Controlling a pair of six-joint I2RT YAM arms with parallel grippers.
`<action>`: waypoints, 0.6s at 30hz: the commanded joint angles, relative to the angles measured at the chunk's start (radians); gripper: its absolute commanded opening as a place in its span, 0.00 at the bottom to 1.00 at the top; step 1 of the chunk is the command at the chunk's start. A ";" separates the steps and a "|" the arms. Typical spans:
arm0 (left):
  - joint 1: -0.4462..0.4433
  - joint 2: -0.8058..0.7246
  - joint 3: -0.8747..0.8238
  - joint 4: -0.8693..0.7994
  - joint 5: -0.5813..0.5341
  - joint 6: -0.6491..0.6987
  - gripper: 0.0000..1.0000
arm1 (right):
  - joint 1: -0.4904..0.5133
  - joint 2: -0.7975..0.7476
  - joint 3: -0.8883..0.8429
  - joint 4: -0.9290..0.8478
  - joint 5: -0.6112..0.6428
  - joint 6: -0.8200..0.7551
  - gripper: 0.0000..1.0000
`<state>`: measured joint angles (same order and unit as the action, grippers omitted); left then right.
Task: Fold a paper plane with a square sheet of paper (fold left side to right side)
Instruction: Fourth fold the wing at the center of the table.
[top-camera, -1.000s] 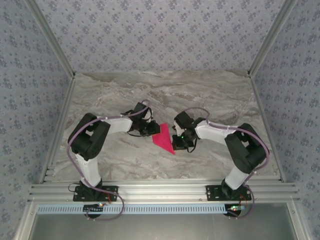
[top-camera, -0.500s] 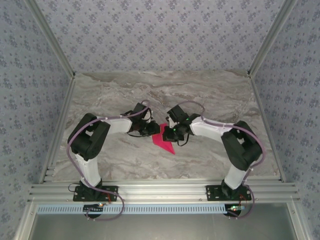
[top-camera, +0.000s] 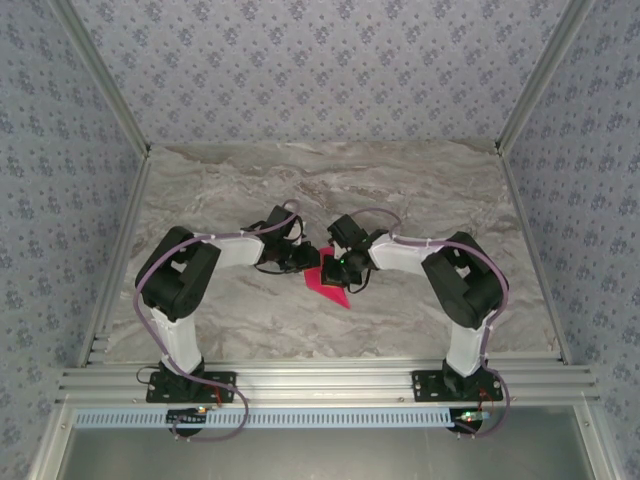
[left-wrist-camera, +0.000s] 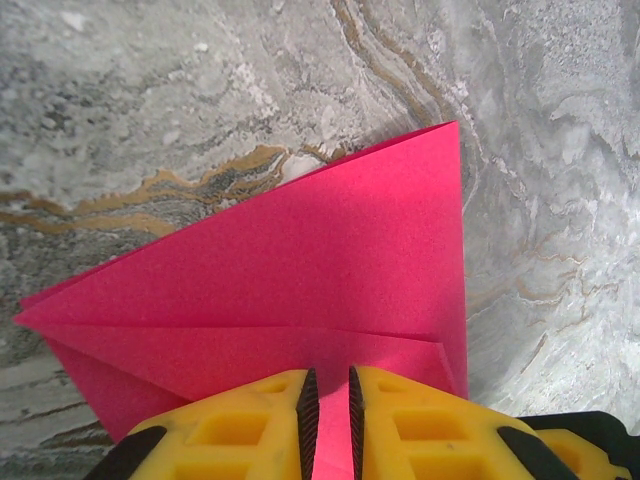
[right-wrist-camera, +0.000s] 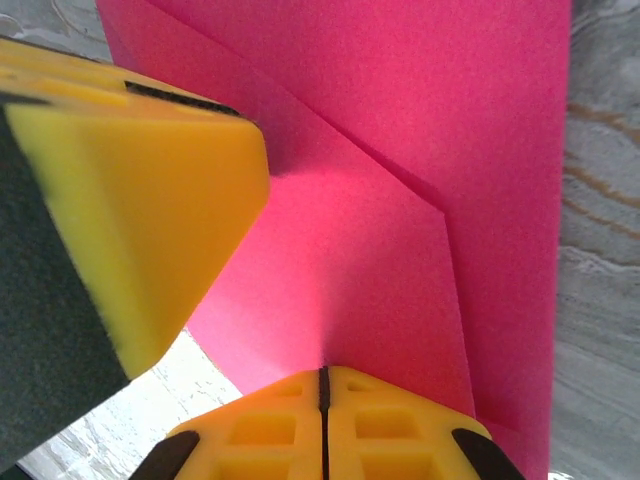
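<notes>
Pink square sheet of paper (top-camera: 331, 284), already a creased triangle, lies flat mid-table (top-camera: 420, 190). Left gripper (top-camera: 304, 262): fingers nearly together, tips pinning sheet's left edge. Right gripper (top-camera: 337, 268), pressed fully together, has swung in from sheet's right onto it w/in last sec. It's prob. set to flatten the crease.

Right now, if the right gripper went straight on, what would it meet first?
The folded pink paper, directly ahead of the right gripper and perhaps touching it. The left gripper's finger stands beside that line.
</notes>
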<state>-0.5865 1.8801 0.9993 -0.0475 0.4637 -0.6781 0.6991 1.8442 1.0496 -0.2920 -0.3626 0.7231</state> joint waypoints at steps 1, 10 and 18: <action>-0.002 0.027 -0.025 -0.039 -0.054 0.020 0.20 | -0.002 -0.020 -0.060 -0.040 0.026 0.037 0.08; 0.001 0.037 -0.019 -0.043 -0.062 0.022 0.19 | -0.006 -0.138 -0.231 -0.013 0.014 0.083 0.08; 0.001 0.039 -0.009 -0.054 -0.066 0.025 0.19 | -0.018 -0.220 -0.345 -0.027 0.017 0.099 0.08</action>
<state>-0.5877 1.8805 0.9993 -0.0475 0.4633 -0.6781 0.6910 1.6417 0.7738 -0.1787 -0.3645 0.7948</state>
